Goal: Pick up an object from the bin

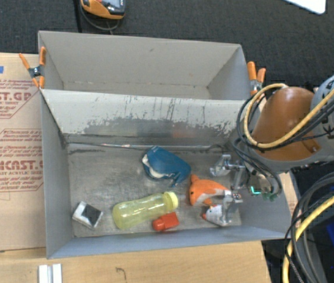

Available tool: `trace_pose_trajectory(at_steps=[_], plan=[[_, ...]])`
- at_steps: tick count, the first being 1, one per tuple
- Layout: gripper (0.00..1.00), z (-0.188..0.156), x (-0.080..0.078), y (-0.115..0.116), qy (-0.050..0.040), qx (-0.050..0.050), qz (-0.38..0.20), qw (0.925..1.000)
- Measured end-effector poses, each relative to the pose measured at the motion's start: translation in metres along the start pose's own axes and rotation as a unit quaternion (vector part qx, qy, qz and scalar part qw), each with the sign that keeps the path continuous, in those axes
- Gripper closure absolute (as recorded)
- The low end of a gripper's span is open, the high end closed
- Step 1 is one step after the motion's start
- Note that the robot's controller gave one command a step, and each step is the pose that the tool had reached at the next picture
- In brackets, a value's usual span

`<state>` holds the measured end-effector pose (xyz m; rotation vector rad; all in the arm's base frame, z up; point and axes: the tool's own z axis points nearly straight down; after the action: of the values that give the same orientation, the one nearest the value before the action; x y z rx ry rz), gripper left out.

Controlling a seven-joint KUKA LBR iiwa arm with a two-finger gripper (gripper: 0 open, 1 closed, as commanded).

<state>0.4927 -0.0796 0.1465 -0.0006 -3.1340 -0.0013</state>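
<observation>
Gripper (228, 188) is low in the bin (137, 125), at about 4 o'clock on the floor. It's released: fingers are spread wide, one toward 12, the other toward 6.

Orange toy (205, 190) lies at 9 o'clock of the gripper, with its right end at the mouth of the gap. Can't tell if either finger touches it, so I'm not calling it a grasp. My read is that the spread is set to straddle the toy across its short side. That makes sense, since the arm comes in from 3 o'clock and the toy is the nearest thing.

White-and-red piece (215, 216) sits right by the lower finger, at 5 o'clock of the toy. Contact unclear. Risk is that it gets pinched or shoved when the fingers come together.

Other things in the bin:
- Blue thing (166, 164) is at 10 o'clock of the toy, near it.
- Yellow bottle (144, 210) lies on its side at 6 o'clock of the floor.
- Red piece (166, 221) is just beside the bottle's right end.
- Black-and-white block (87, 214) is at 8 o'clock, well apart.

Everything lies loose on the floor with nothing stacked on the toy, so it should lift free.

Nothing is lifted yet; looks like the pre-close step. With only the toy's end in the gap, it may pivot or slip on closing, so a deeper reach toward 9 o'clock would help.
</observation>
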Motion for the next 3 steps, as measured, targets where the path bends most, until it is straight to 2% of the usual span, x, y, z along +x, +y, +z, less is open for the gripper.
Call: trace_pose_trajectory(at_steps=[1, 2, 3], plan=[[0.00, -0.004, -0.002, 0.000, -0.0039, 0.001, 0.000, 1.0000], [1.00, 0.073, -0.014, 0.025, -0.0118, 0.001, -0.038, 0.9992], [1.00, 0.073, -0.014, 0.025, -0.0118, 0.001, -0.038, 0.9992]])
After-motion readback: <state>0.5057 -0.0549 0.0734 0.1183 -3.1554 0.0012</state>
